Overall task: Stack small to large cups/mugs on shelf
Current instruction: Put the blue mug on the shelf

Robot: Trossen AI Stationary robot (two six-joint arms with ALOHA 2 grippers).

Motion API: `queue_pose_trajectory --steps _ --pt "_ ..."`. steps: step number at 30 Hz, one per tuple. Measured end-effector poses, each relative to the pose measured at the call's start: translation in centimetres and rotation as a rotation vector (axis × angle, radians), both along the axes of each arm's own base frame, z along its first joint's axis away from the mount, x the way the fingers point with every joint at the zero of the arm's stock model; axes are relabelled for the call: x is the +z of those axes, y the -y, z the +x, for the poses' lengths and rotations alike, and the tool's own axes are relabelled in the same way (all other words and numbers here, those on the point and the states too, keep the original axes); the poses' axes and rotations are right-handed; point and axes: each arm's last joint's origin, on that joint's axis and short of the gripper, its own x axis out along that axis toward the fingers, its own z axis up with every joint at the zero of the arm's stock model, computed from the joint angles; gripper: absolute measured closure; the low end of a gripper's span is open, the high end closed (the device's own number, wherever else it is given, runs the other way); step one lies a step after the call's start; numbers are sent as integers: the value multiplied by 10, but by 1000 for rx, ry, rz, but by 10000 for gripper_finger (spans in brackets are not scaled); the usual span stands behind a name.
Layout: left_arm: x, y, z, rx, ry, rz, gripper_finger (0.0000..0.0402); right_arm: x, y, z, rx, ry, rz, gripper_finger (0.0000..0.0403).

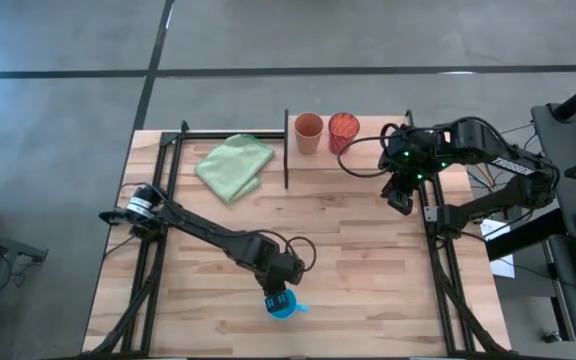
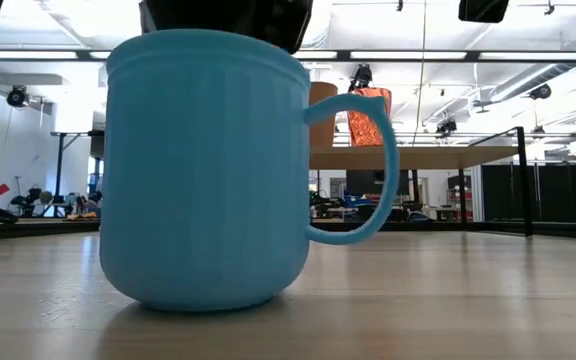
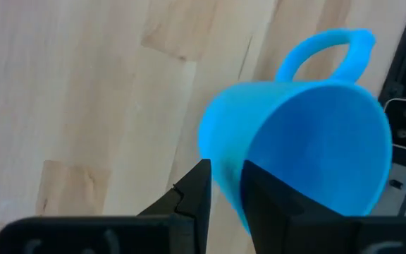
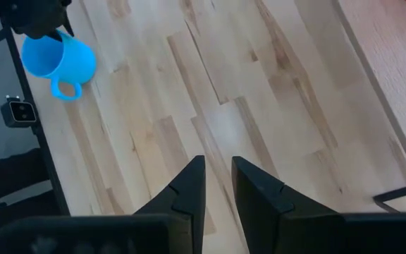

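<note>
The bright blue handled mug (image 1: 285, 306) stands on its base on the tabletop near the front edge, with its handle (image 1: 302, 308) toward the table's right. My left gripper (image 1: 276, 296) is over it and part open around its wall. The light-orange cup (image 1: 308, 132) and the textured orange-red cup (image 1: 343, 130) stand side by side on the light-wood shelf (image 1: 368, 160) at the back. My right gripper (image 1: 399, 200) hangs slightly open and empty over the table by the shelf's right front corner. My left gripper has not yet closed on the mug's wall at the rim (image 3: 225, 185), on the side away from the handle (image 3: 330, 49). One finger is inside the mug and one outside. The fingers come from above, pointing down. The mug stands upright with its base on the table (image 2: 203, 295).
A pale green folded cloth (image 1: 233, 165) lies at the back left, beside the shelf's black upright frame (image 1: 286, 150). Black frame rails run along the table's left (image 1: 158, 200) and right (image 1: 430, 215) sides. Bare planks lie between the mug and the shelf.
</note>
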Motion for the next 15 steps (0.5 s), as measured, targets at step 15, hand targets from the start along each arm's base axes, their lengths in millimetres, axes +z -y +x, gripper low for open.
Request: queue_pose_trajectory --steps 15 --pt "30 -21 13 -80 124 96 400 0 0 1 0 5 -1 337"
